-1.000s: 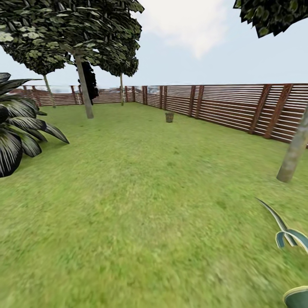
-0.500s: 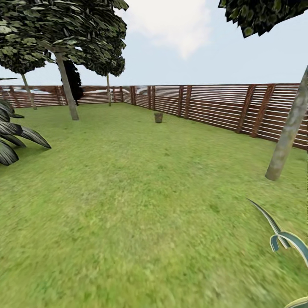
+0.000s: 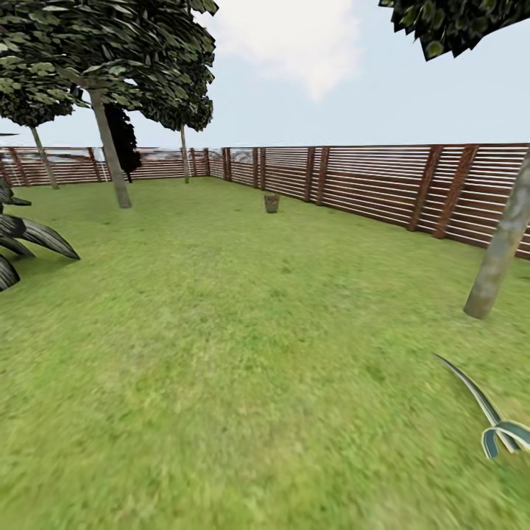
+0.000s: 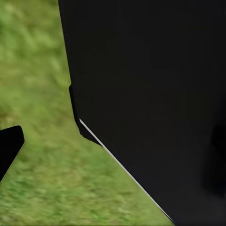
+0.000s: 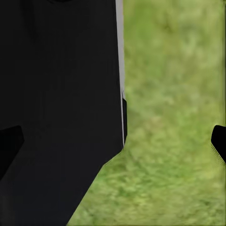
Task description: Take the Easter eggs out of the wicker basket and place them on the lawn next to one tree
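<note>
The wicker basket (image 3: pixel 271 202) stands far off on the lawn (image 3: pixel 243 353), just in front of the slatted wooden fence (image 3: pixel 383 184) near the garden's far corner; at that range its contents are too small to make out. A pale-trunked tree (image 3: pixel 503 250) rises at the right, another tree (image 3: pixel 110 151) at the left, with a dark columnar tree (image 3: pixel 121 140) behind it. Striped leaves (image 3: pixel 497 423) poke in at lower right. In both wrist views a black body blocks much of the frame over blurred grass (image 4: pixel 42 179), with dark tips at the edges, perhaps fingers; I cannot tell how either gripper's jaws stand.
</note>
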